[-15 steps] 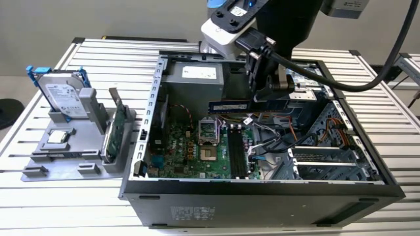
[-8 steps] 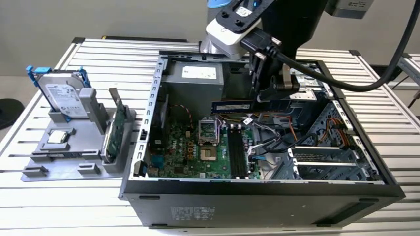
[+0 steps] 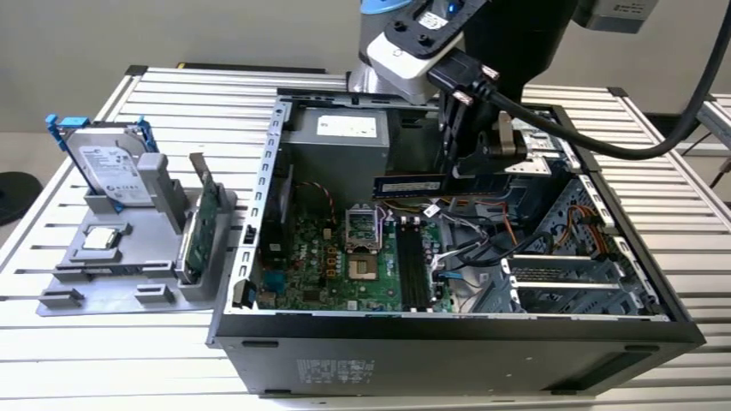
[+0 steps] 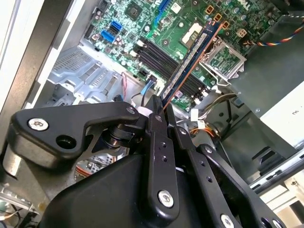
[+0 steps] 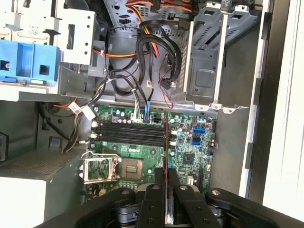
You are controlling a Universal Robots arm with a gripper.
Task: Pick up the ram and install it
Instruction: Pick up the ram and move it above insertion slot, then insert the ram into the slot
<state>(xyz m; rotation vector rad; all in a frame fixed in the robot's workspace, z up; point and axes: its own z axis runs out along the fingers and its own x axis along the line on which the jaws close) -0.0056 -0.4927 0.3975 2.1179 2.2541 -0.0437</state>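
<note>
Jaws pinched together around the middle of the ram (image 4: 192,61), and the gripper (image 4: 159,107) carries it edge-on out in front. So the pick is done! The stick hangs in the air inside the open computer case (image 3: 457,330), above the motherboard (image 5: 187,156) and not seated in anything. The black memory slots (image 5: 126,132) look empty beneath it. Is it lined up with one? Hard to call from these angles.
</note>
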